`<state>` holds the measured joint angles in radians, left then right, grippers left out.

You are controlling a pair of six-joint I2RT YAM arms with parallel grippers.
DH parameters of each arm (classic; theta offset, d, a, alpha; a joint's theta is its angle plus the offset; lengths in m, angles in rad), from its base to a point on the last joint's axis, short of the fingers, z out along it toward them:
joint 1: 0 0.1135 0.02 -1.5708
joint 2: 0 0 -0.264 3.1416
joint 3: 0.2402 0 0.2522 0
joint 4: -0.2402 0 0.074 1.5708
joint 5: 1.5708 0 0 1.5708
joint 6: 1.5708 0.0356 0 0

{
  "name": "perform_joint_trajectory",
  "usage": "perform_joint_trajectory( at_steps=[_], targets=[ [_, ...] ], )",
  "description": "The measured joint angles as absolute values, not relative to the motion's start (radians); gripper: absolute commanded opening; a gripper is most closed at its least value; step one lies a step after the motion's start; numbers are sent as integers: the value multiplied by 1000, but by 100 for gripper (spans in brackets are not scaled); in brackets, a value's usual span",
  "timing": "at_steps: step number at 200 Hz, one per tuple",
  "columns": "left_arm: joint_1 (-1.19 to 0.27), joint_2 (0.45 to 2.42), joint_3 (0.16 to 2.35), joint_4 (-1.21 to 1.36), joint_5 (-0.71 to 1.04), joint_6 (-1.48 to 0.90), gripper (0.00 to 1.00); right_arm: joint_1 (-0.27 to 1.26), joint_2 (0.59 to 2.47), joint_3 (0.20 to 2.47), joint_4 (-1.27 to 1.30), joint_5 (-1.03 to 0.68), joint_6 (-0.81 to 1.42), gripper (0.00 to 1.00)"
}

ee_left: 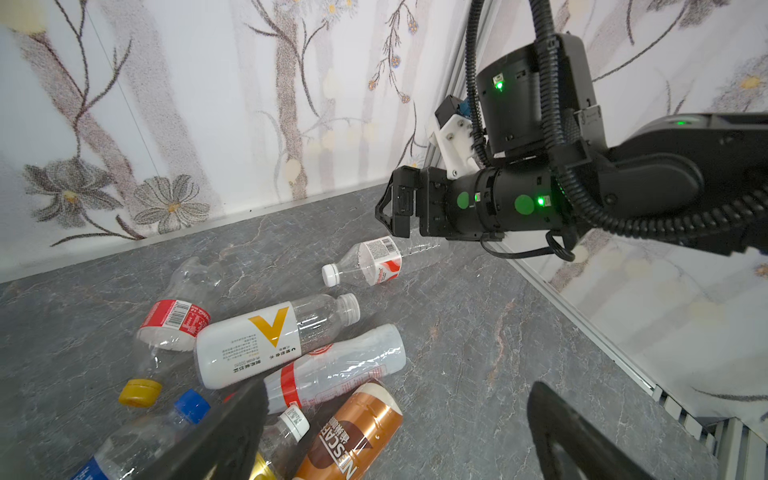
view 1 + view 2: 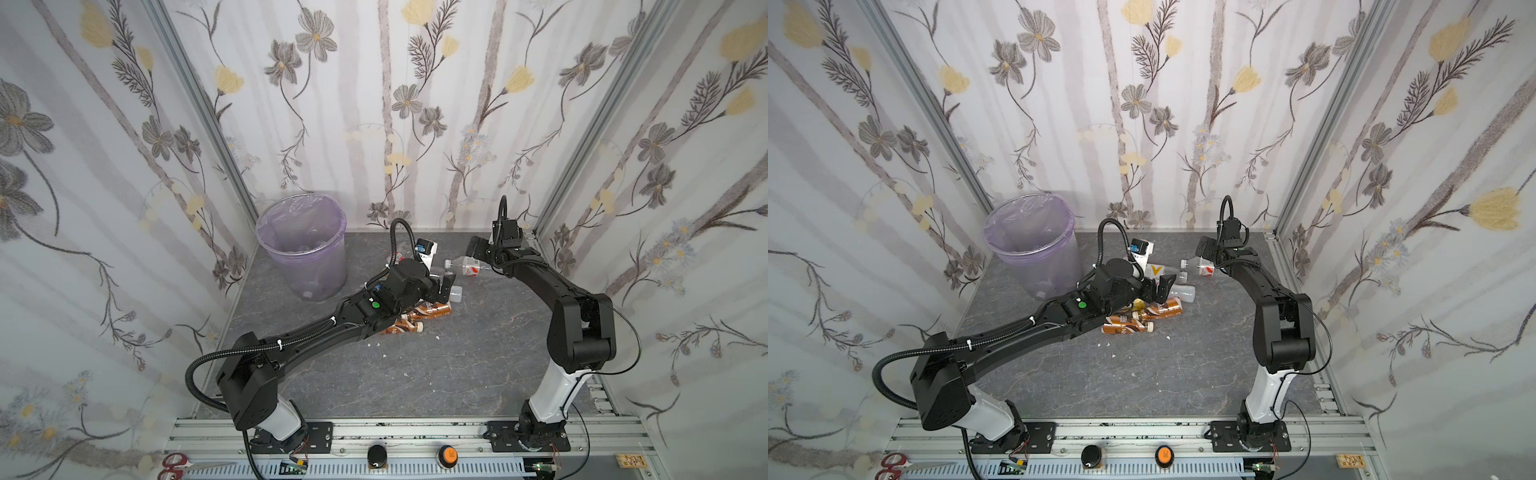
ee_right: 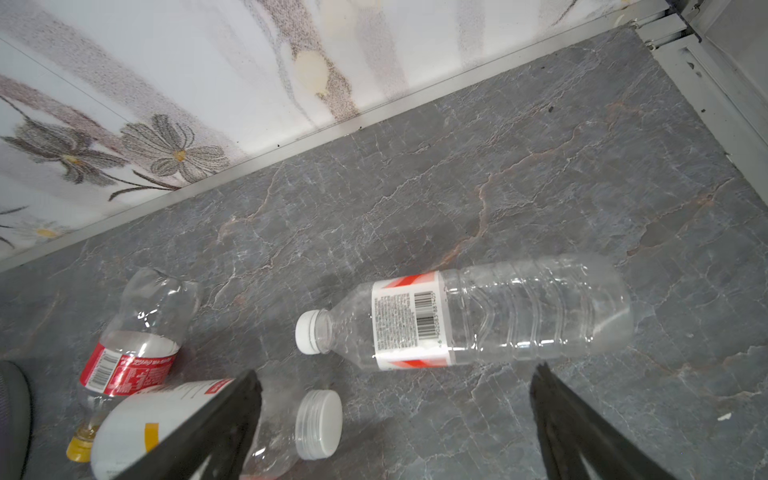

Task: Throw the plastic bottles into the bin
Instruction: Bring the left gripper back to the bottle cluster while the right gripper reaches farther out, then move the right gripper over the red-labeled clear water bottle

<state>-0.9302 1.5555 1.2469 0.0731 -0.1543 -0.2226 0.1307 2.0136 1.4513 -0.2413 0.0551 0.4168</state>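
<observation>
Right tool (image 3: pixel 397 372) is spread wide and empty, hovering over the clear red-labelled bottle (image 3: pixel 478 320) lying flat on the tabletop (image 3: pixel 540 166). Left tool (image 2: pixel 441 291), also spread, hangs over the bottle pile (image 1: pixel 249 345), with coffee bottles (image 2: pixel 405 328) at its seven o'clock. Bin (image 2: pixel 332 270) stands at the pile's ten o'clock.

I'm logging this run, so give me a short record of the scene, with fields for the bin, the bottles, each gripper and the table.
bin: upright at the table's far left corner, a few items inside, hard to make out
pile of bottles: lying on the table, right of the bin in both top views
lone clear bottle: lying apart from the pile, red-and-white label
left gripper: open, empty, over the pile
right gripper: open, empty, above the lone clear bottle
table: grey marbled, small white scraps
</observation>
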Motion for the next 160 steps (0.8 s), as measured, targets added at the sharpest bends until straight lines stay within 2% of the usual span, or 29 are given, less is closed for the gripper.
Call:
perform_joint_trajectory(
  at_steps=[64,160],
  targets=[
    [-931,1578,1239,72,-157,-208,100,60,2188,1633,-353,55,384,100],
    [-932,1580,1238,80,-138,-206,100,21,2245,1649,-397,-28,392,100]
  ],
)
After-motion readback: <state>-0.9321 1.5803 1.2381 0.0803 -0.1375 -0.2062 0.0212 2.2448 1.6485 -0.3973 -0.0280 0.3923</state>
